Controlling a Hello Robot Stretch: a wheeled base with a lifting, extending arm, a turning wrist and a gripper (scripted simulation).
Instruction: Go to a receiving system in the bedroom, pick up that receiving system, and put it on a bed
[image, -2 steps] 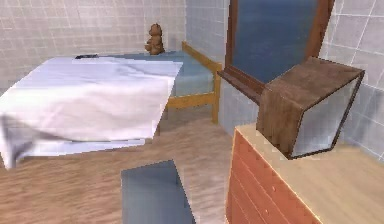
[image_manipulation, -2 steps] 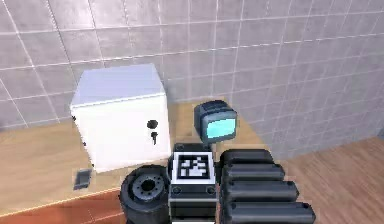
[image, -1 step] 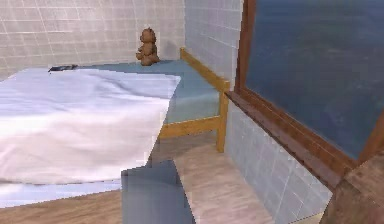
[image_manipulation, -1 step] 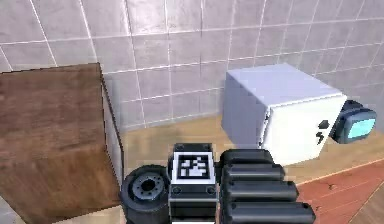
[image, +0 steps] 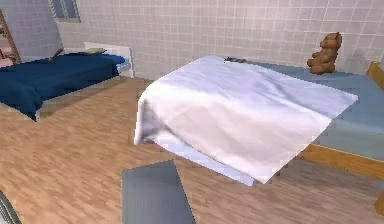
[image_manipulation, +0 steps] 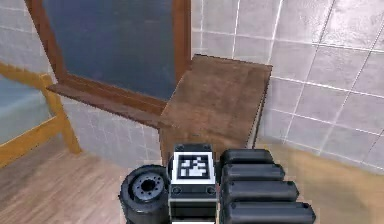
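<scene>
Jaws: their state cannot be told, nor whether the dark gripper (image_manipulation: 146, 196), at 6 o'clock before a brown wooden cabinet (image_manipulation: 220, 100), holds anything. In the forward view, the white-blanketed, blue-mattressed bed (image: 350, 125) lies toward 3 o'clock; a small dark thing (image: 237, 60) lies on it.

The forward view looks ahead and slightly down across the wood floor (image: 70, 140), close to the bed (image: 355, 125) under a white blanket (image: 240, 105); the tiled wall (image: 200, 25) stands far behind. The arm side view looks down past the gripper (image_manipulation: 145, 192) at close range: a wooden cabinet (image_manipulation: 215, 105) lies just beyond the gripper and a window (image_manipulation: 115, 40) beyond-left. Both views share the bed's wooden frame (image_manipulation: 58, 115), far left of the gripper.
</scene>
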